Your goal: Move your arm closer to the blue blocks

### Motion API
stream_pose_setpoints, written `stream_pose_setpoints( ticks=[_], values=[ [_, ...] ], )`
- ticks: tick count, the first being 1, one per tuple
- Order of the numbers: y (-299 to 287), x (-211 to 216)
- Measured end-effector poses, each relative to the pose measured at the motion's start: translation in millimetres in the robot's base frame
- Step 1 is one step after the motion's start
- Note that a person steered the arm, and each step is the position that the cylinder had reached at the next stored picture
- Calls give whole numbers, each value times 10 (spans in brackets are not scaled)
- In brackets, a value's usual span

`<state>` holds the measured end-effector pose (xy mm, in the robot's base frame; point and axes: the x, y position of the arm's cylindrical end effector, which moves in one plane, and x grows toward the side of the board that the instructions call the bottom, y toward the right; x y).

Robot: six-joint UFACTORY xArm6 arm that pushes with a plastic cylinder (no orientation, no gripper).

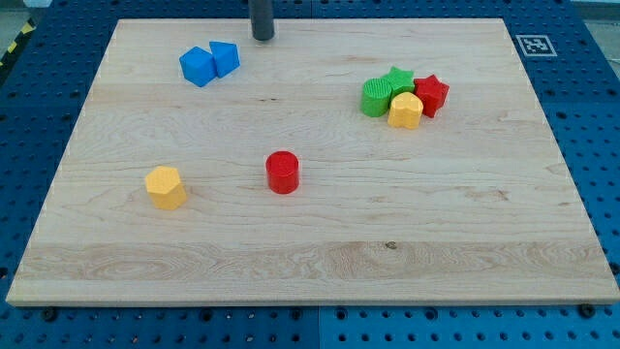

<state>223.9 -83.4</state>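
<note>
Tip: my tip (263, 37) is seen at the far edge of the wooden board (310, 262); no pincer is fitted, so no pincer state can be told.
Blue blocks: two blue blocks (209, 63), touching, just left of and nearer than the tip.
Right cluster: green cylinder (376, 97), green star (397, 79), red star (432, 93), yellow block (405, 111) are packed together.
Near area: red cylinder (283, 173) and another yellow block (166, 187) are placed apart.

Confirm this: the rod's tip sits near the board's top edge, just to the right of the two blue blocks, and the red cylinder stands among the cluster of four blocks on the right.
One part is wrong. The red cylinder block stands alone near the wooden board's middle, apart from the cluster, which holds a green cylinder, green star, red star and yellow block. The camera view shows this. My tip is just right of the two blue blocks.
</note>
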Motion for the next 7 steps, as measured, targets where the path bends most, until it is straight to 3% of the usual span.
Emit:
stream_pose_setpoints(
  ticks=[3,7],
  values=[
    [-820,-166],
    [-820,-43]
  ],
)
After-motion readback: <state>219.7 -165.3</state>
